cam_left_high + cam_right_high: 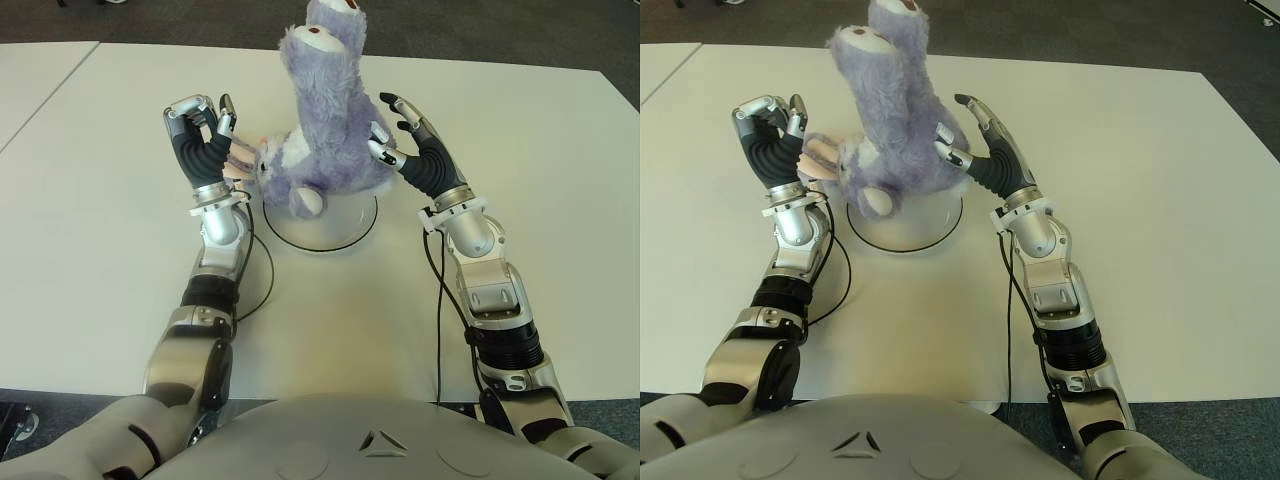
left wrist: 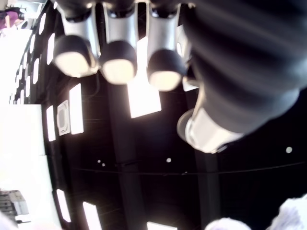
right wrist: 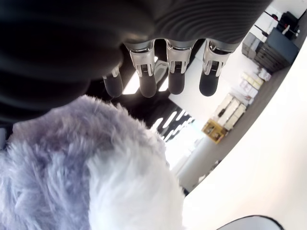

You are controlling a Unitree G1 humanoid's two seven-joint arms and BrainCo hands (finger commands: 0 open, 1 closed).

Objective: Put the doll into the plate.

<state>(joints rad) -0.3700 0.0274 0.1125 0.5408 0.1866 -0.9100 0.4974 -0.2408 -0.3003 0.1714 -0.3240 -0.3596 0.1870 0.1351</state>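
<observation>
Doll-wise, the fluffy purple plush doll (image 1: 325, 120) stands upside down on the round white plate (image 1: 345, 226) at upper centre of the frame, legs pointing up. Left hand (image 1: 205, 140) sits at its left with fingers curled and not clearly gripping; right hand (image 1: 415, 150) presses its side, fingers extended.
</observation>
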